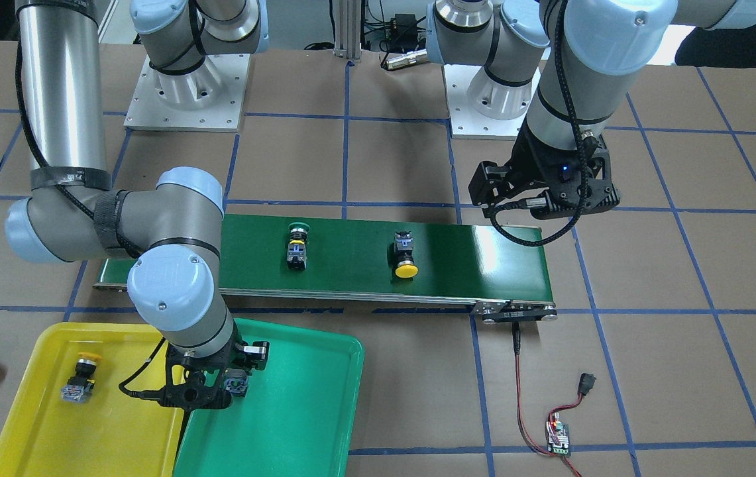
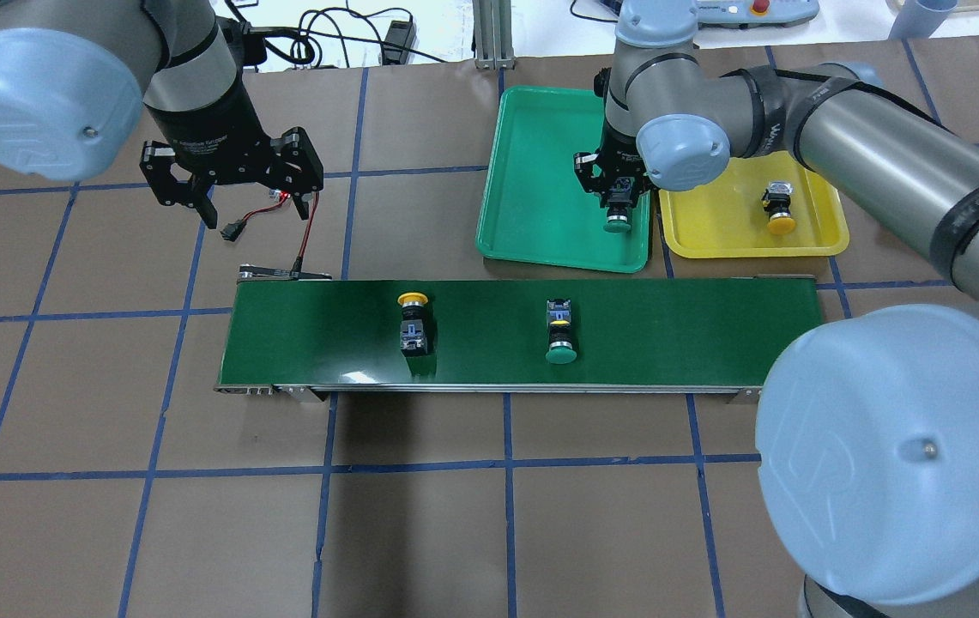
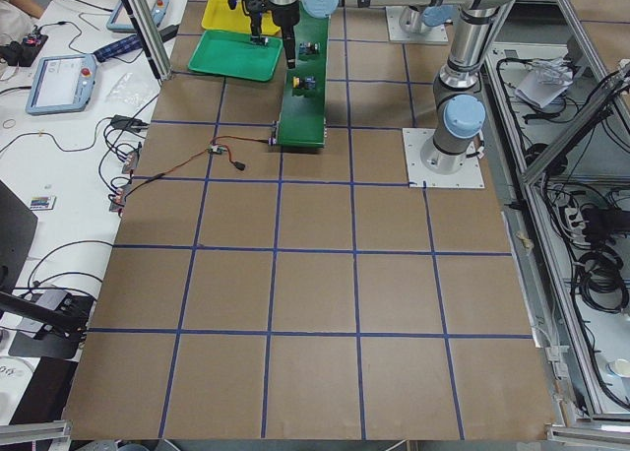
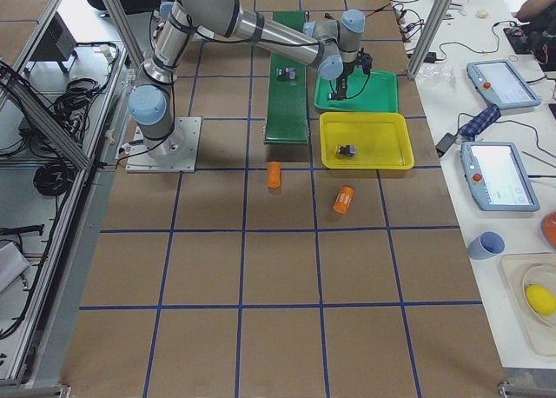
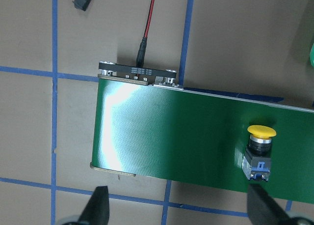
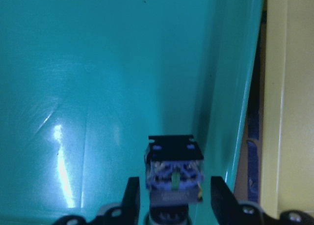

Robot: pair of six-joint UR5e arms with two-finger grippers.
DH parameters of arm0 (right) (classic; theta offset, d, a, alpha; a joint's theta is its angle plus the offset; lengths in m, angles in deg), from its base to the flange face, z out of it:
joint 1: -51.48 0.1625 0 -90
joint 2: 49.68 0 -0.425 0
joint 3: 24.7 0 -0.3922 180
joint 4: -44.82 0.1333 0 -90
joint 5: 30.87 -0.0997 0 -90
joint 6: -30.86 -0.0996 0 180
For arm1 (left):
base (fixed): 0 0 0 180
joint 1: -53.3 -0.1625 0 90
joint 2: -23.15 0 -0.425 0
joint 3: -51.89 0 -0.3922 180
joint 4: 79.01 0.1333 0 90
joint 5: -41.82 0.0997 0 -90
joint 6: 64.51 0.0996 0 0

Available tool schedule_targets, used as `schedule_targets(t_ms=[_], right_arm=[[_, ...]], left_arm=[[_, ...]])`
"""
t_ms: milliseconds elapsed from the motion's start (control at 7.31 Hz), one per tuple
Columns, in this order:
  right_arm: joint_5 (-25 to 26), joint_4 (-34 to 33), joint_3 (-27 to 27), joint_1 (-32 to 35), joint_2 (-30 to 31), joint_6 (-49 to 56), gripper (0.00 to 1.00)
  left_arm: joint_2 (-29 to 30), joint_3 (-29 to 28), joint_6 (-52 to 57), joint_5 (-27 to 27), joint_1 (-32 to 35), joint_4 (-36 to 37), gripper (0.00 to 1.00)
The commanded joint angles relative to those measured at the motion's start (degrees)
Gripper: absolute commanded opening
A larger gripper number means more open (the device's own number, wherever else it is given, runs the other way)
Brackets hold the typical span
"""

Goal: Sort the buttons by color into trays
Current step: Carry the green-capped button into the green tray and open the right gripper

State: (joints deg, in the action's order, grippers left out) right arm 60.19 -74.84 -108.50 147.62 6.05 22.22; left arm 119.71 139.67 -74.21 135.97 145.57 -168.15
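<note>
Right wrist-mounted view puts the green-capped button [image 6: 174, 161] low over the floor of the green tray [image 6: 98, 87], close to the wall that borders the yellow tray [image 6: 294, 112]. That fits the sorting rule, cap colour matching tray colour. The right end effector [image 6: 175, 185] is set narrow around the button's body, with thin slivers of tray showing on either side, so I cannot tell whether it is clamped or loose. Next door, one yellow button [image 2: 778, 210] lies inside the yellow tray, apparently already sorted. Two pieces lie well apart on the conveyor belt [image 2: 669, 335]: a second green button [image 2: 561, 335] near the middle and another yellow button [image 2: 413, 322] toward the belt's left end. Belt and trays all sit on the desk [image 2: 455, 515]. The left end effector [image 5: 179, 212] hangs near that left end with jaws spread wide and empty, probably staged there because the yellow piece is its nearest pick.
</note>
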Motion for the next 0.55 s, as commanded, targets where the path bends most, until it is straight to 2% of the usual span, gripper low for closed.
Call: schedule_targets(t_ms=[0, 137, 274, 411], right_arm=[[0.0, 0.5, -0.1, -0.1, 2.1, 0.0, 1.0], [0.1, 4.0, -0.6, -0.6, 5.4, 0.0, 1.0], [-0.2, 11.2, -2.5, -1.8, 10.6, 0.0, 1.0], [0.3, 12.9, -6.7, -1.9, 16.0, 0.1, 1.0]], left_arm=[[-0.3, -1.1, -0.1, -0.1, 0.0, -0.1, 1.0], [-0.6, -0.8, -0.1, 0.2, 0.0, -0.2, 1.0], [-0.6, -0.6, -0.1, 0.1, 0.0, -0.2, 1.0], [-0.6, -0.6, -0.1, 0.1, 0.0, -0.1, 1.0]])
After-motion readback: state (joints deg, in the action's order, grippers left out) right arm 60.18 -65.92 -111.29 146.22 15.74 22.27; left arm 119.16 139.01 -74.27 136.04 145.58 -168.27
